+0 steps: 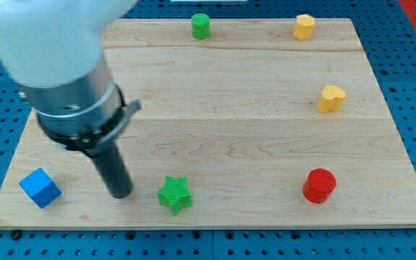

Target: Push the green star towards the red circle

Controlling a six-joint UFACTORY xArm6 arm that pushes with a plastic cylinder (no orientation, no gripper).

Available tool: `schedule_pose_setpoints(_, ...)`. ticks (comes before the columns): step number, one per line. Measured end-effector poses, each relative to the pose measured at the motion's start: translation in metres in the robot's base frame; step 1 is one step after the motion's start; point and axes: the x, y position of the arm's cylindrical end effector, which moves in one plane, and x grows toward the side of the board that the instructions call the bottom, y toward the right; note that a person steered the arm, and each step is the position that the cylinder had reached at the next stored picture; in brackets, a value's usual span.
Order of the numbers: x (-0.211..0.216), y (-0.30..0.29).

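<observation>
My tip, the blunt end of a smooth dark rod that holds nothing, is set on the pale grained wooden board just left of the ridged green star, a small gap between them. The glossy red circle is seen well apart at the view's right.

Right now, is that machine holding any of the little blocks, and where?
Nothing is held. My tip only pushes; it stands on the board just to the view's left of the green star, with a small gap between them.
</observation>
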Motion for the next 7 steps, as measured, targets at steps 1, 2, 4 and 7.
schedule_pose_setpoints(1,0.028,0.001)
schedule_pose_setpoints(2,0.007,0.058)
schedule_pose_setpoints(4,-0.014,0.159)
schedule_pose_setpoints(7,-0.032,0.145)
